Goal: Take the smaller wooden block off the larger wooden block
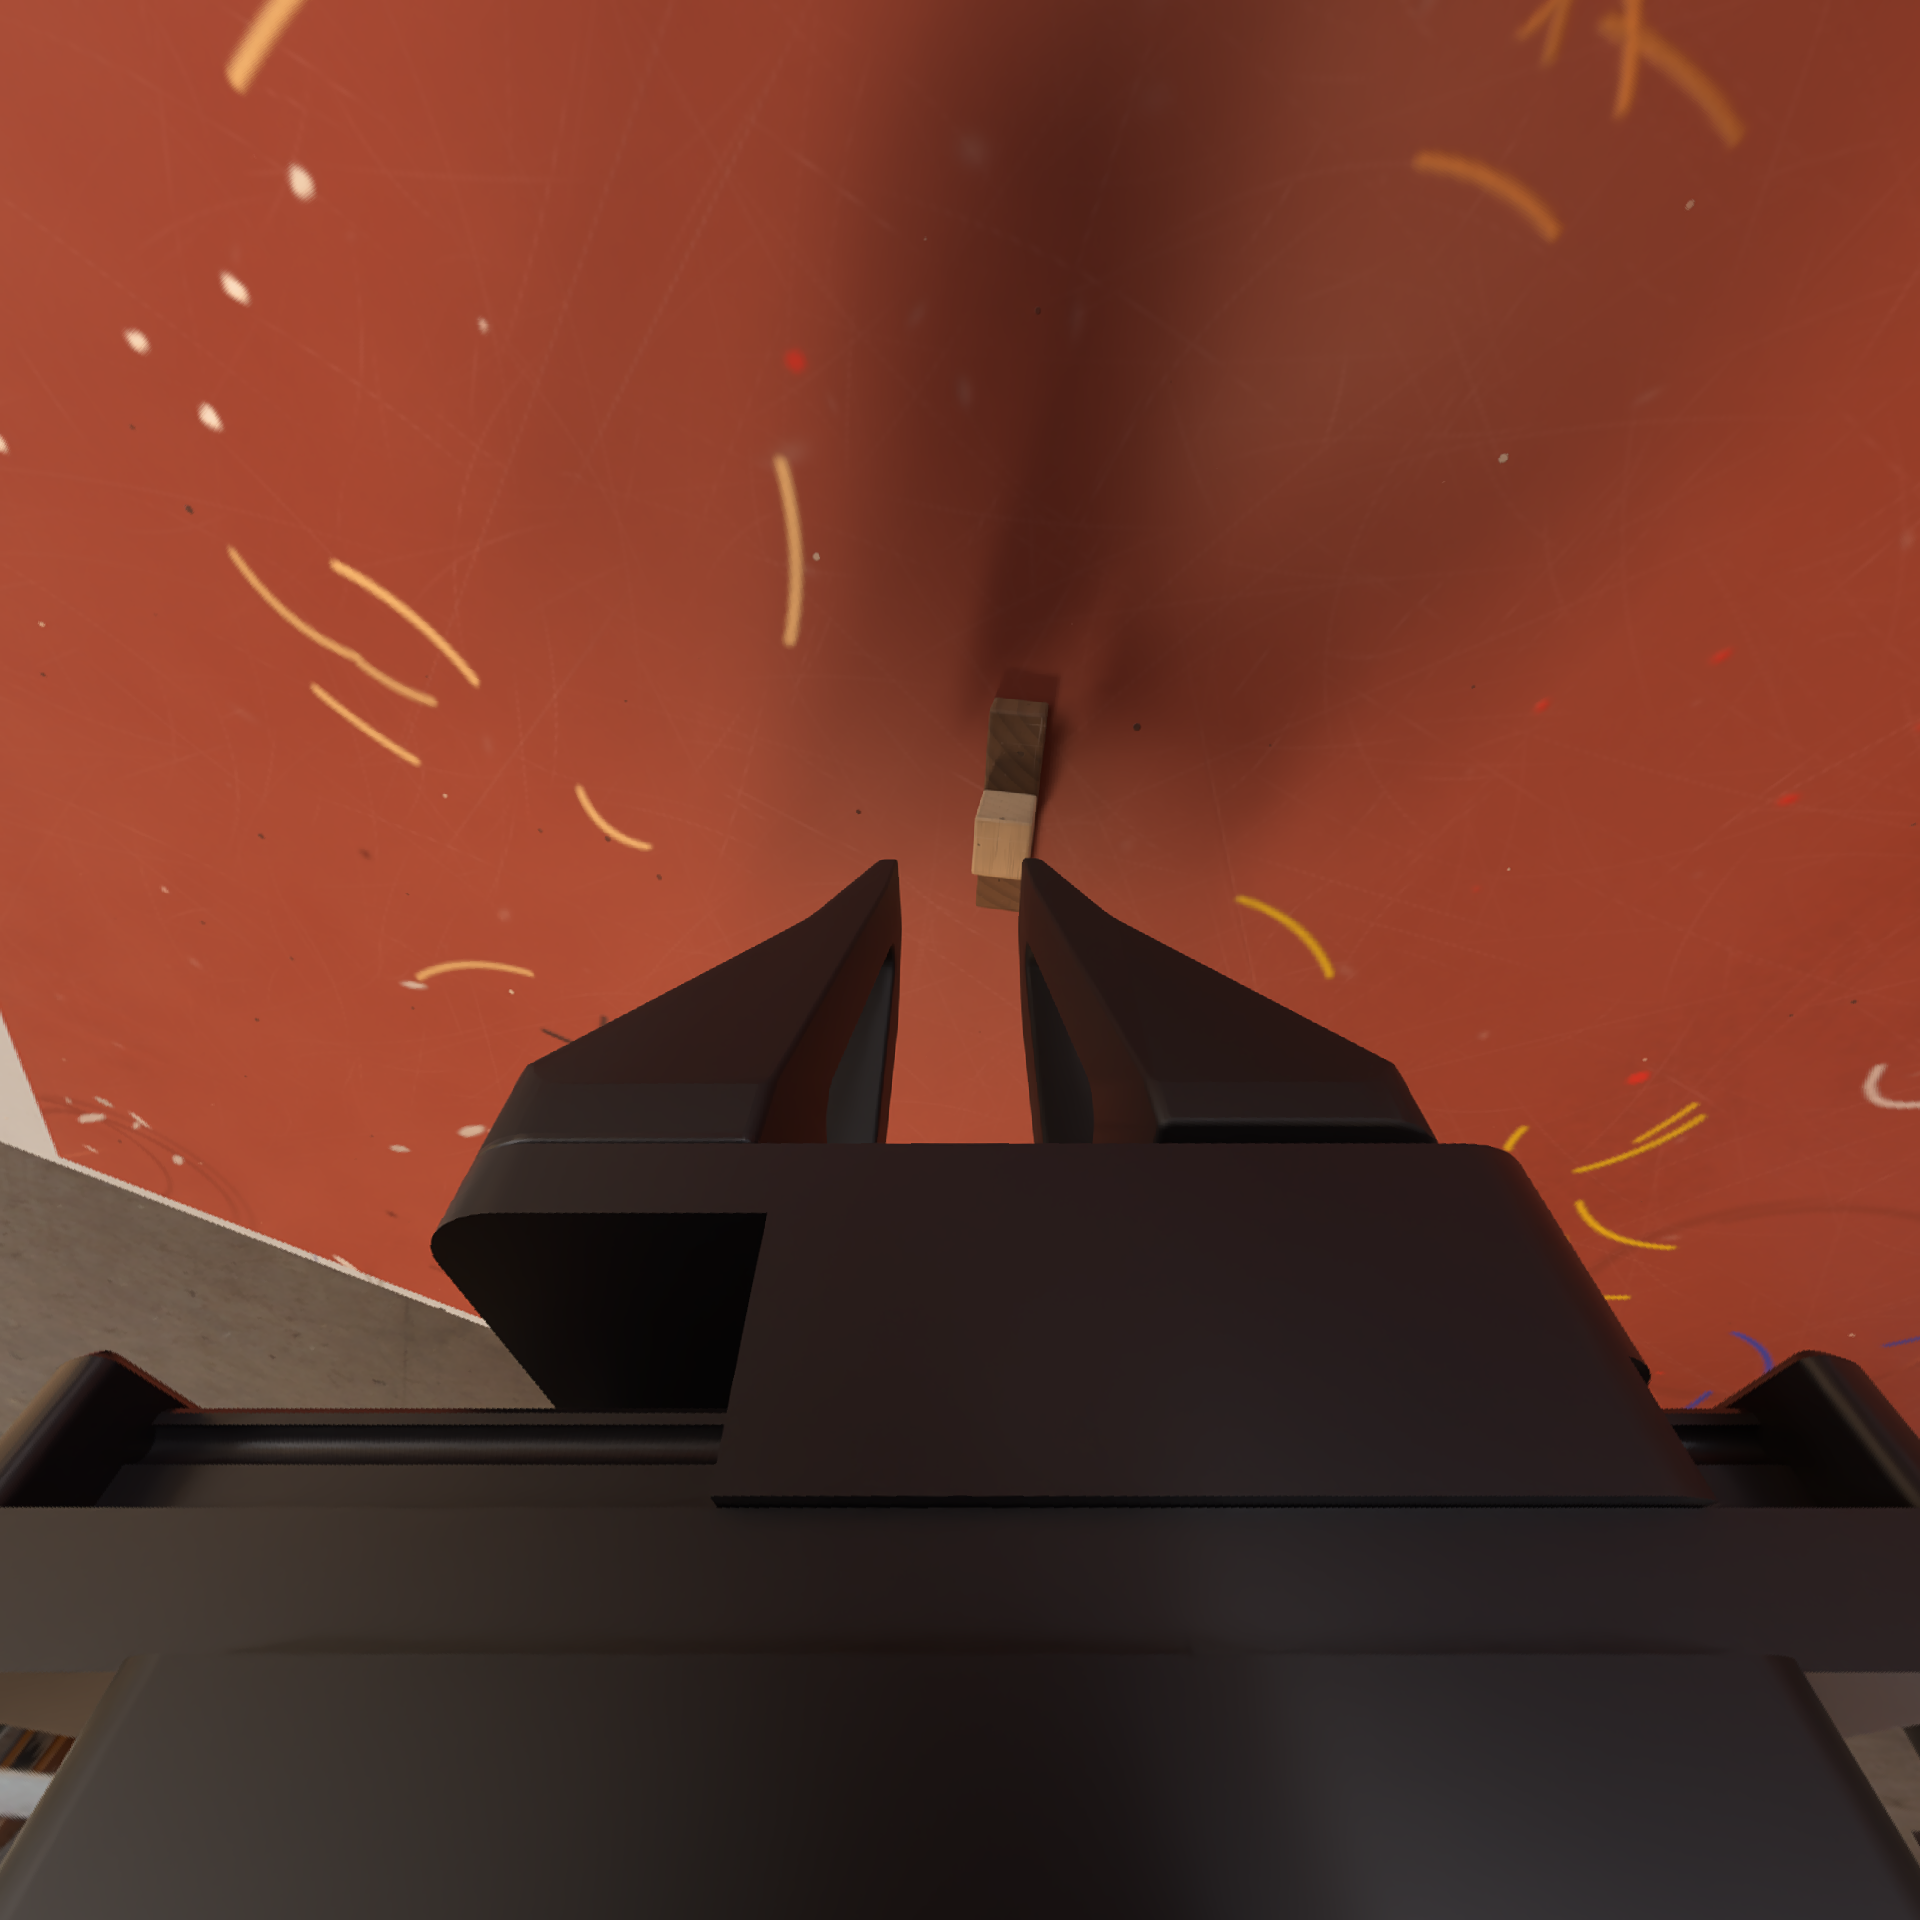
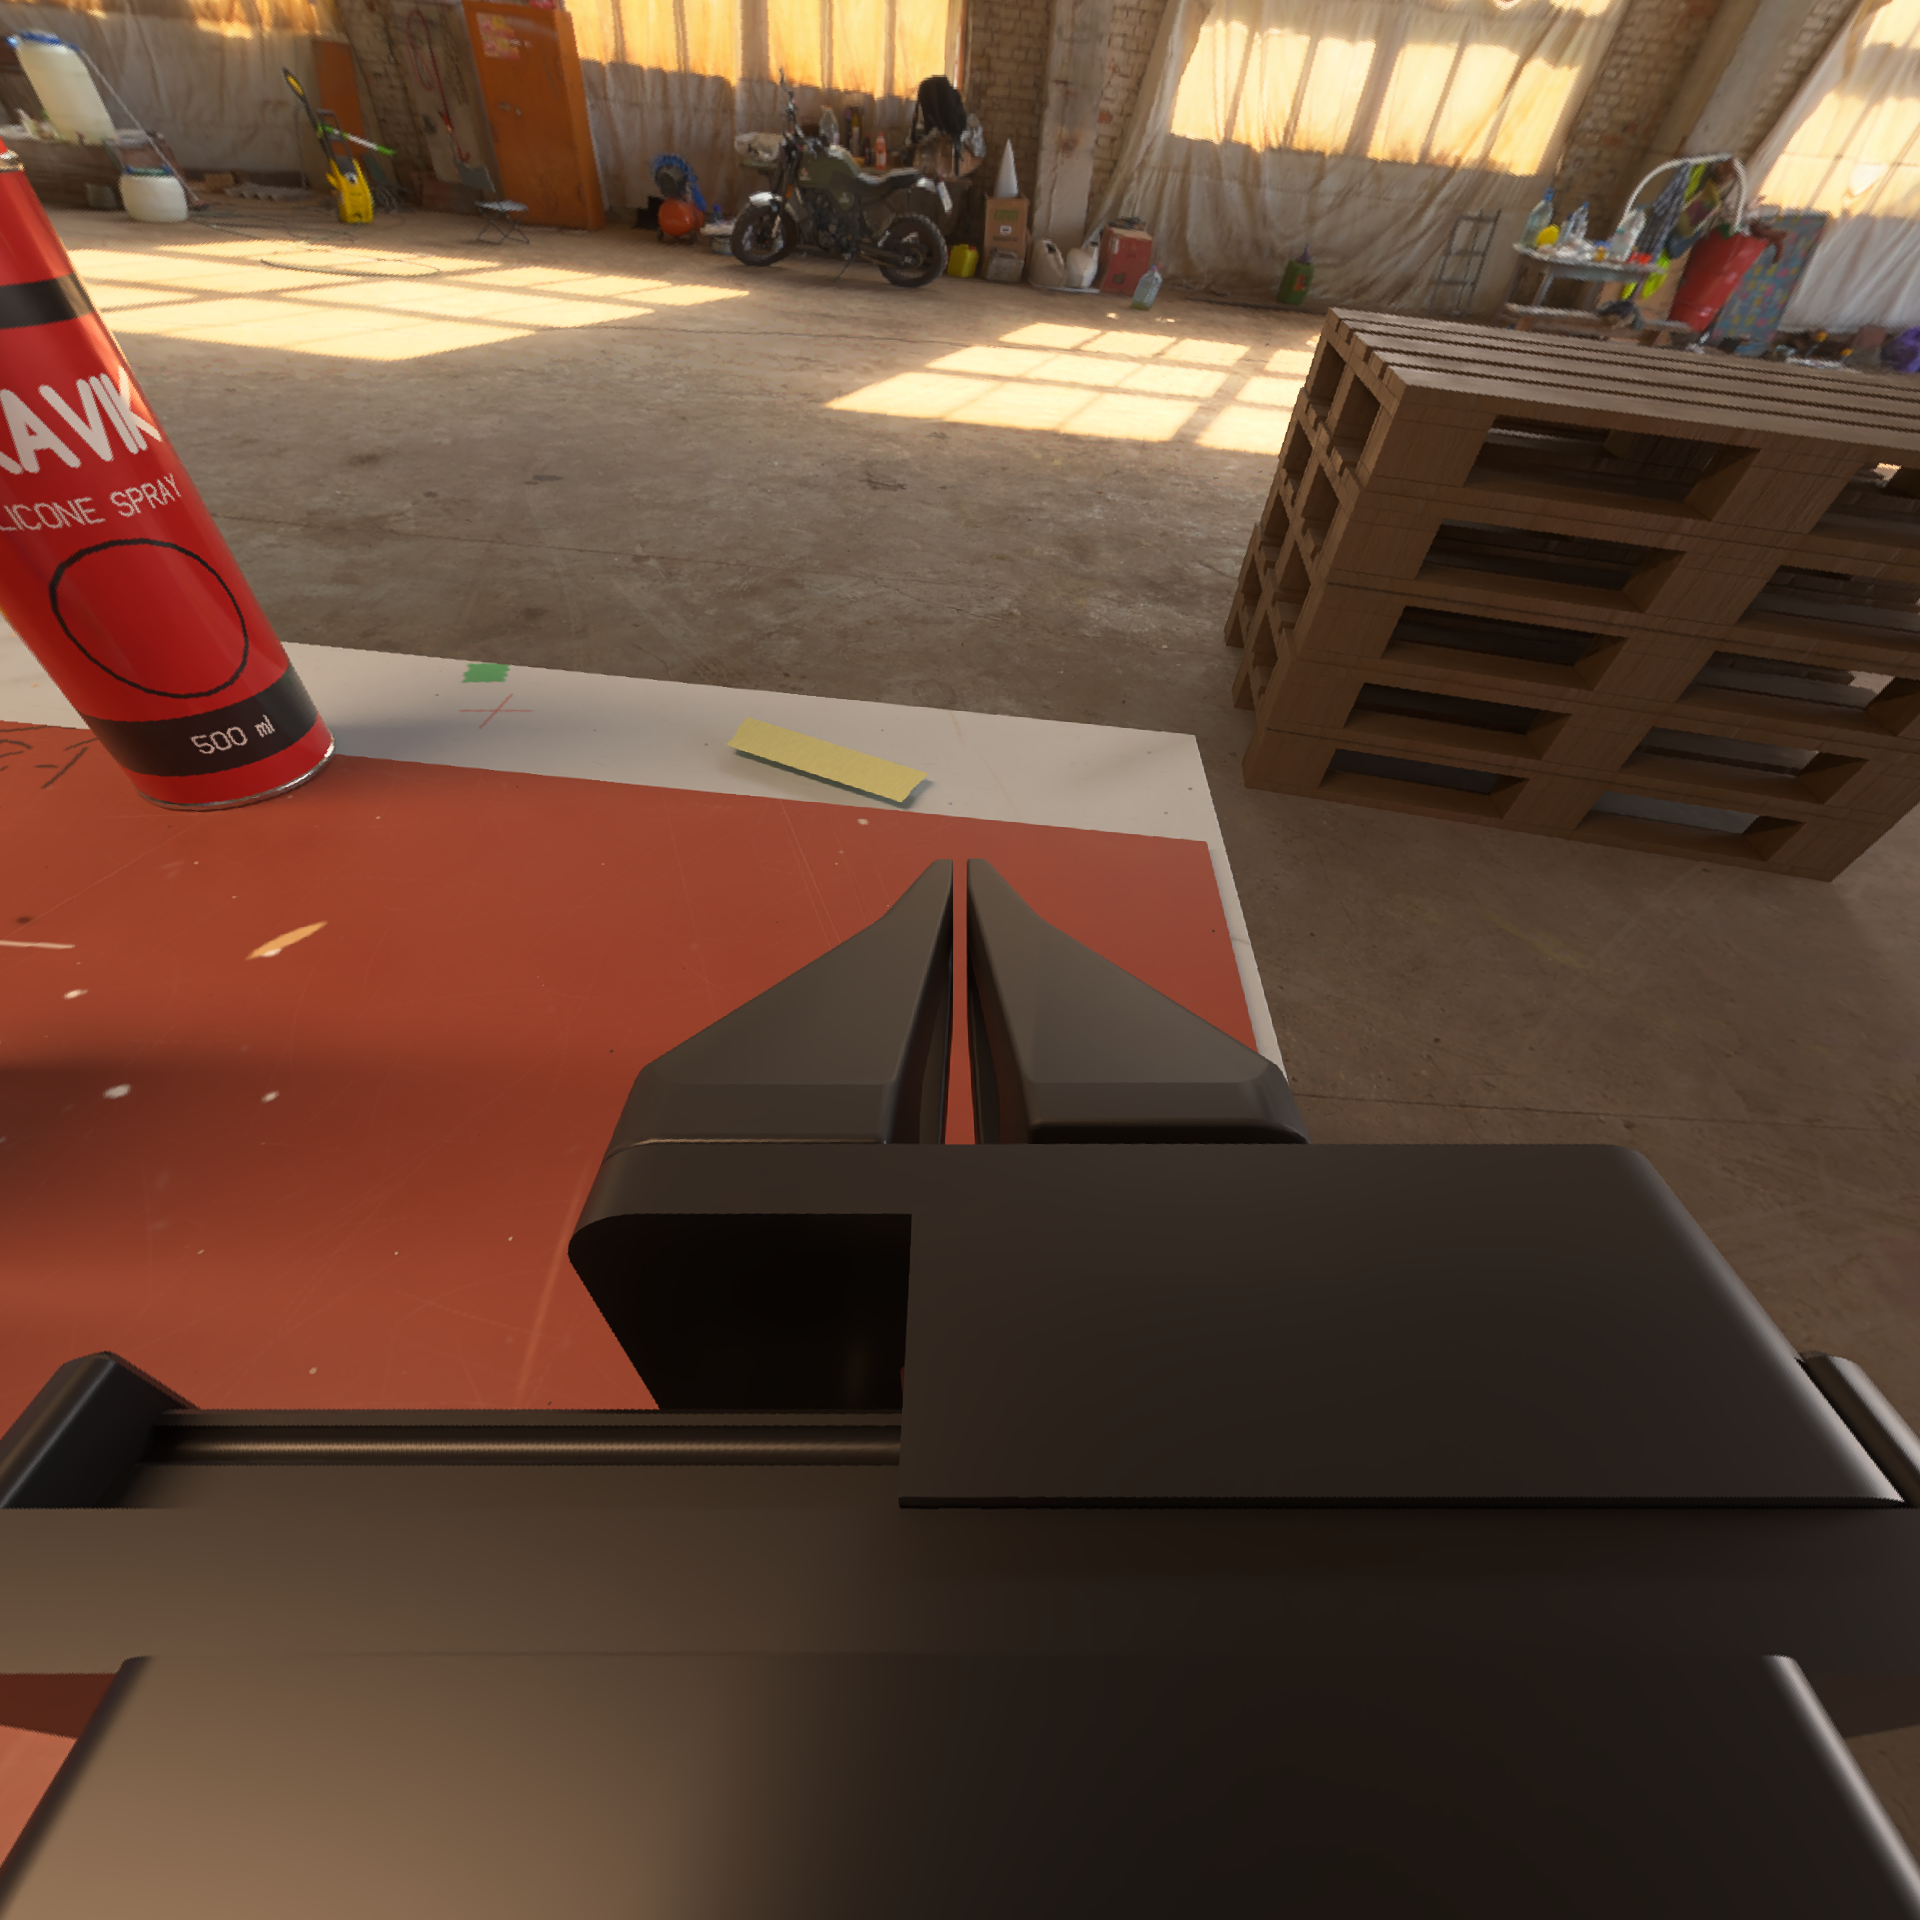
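Left fingers (image 1: 891, 935) parted above smaller wooden block (image 1: 1004, 833).

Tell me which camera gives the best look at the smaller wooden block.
The left wrist view. The smaller wooden block sits pale on the larger wooden block, just beyond the open left gripper. The right wrist view shows neither block.

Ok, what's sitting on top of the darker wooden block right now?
The smaller pale wooden block rests on the larger dark block, covering part of its top face. The left gripper is open above them, touching neither. The contact area underneath is hidden.
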Controlling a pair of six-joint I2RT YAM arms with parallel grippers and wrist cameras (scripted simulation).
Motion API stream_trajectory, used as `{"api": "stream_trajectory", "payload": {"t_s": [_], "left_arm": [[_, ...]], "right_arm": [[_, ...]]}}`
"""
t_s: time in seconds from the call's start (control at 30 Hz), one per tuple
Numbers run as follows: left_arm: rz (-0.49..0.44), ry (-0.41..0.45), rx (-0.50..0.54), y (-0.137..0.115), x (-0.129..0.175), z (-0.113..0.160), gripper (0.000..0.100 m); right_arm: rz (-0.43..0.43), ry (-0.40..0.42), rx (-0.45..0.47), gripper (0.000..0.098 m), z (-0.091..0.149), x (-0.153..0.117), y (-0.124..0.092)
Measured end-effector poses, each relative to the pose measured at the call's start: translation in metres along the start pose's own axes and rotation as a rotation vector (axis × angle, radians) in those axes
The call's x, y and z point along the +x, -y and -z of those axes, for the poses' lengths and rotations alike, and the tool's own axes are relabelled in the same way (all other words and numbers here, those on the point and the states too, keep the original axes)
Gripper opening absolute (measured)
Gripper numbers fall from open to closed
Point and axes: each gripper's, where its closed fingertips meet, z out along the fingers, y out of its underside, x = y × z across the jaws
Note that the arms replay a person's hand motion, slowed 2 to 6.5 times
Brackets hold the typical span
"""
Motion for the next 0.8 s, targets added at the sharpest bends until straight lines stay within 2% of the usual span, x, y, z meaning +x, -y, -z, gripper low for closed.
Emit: {"api": "stream_trajectory", "payload": {"t_s": [0.8], "left_arm": [[-0.031, -0.064, -0.012, 0.008, 0.008, -0.013, 0.020]], "right_arm": [[-0.009, 0.007, -0.004, 0.0023, 0.000, 0.000, -0.001]]}}
